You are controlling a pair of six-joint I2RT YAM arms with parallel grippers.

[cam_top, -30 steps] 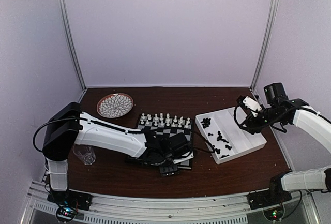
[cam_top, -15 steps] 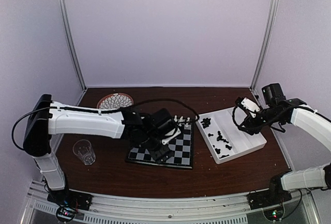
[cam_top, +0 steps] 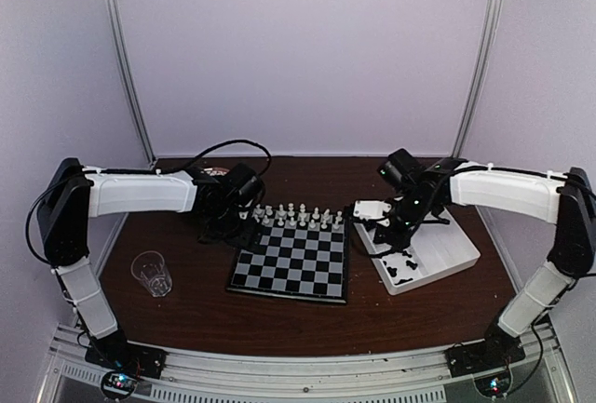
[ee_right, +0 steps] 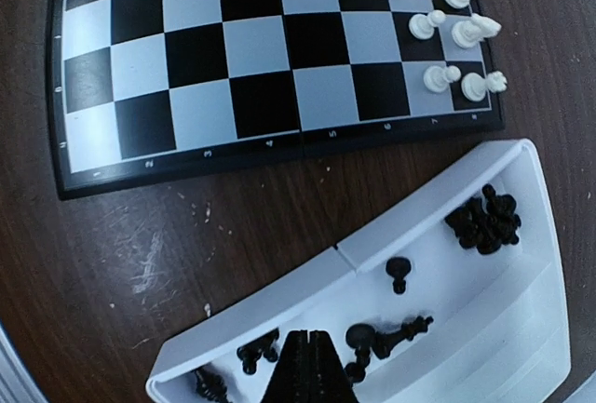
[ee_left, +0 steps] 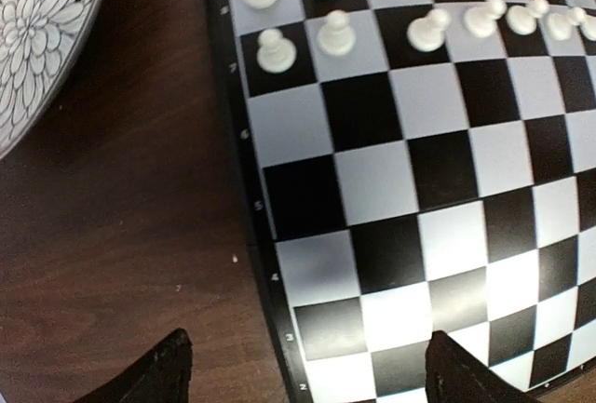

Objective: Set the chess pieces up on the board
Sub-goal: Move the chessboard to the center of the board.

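the board (cam_top: 291,263) lies flat in the middle of the brown counter (cam_top: 186,319). the white pieces (cam_top: 296,215) stand on it in two rows along the far edge. from what shows, that side looks done, but they are too small to tell if each one is on the right square.

the black pieces (ee_right: 484,221) are not on the board yet. they lie in the white tray (cam_top: 447,249), just beside the board on the right. some are in a little heap at one end and some are spread out on their sides. the two near rows of the board are bare, and that is where the black ones should go. so i think the job is about half done, and all the black pieces are left to do.

the left gripper (ee_left: 307,380) hangs over the left edge of the board, near the patterned plate (ee_left: 37,31). its two fingers are wide apart and hold nothing.

the right gripper (ee_right: 308,347) hangs over the near end of the tray, above some black pieces. its fingers are pressed together, and i see nothing between them.

a clear cup (cam_top: 154,273) stands on the counter to the left, well away from the board.
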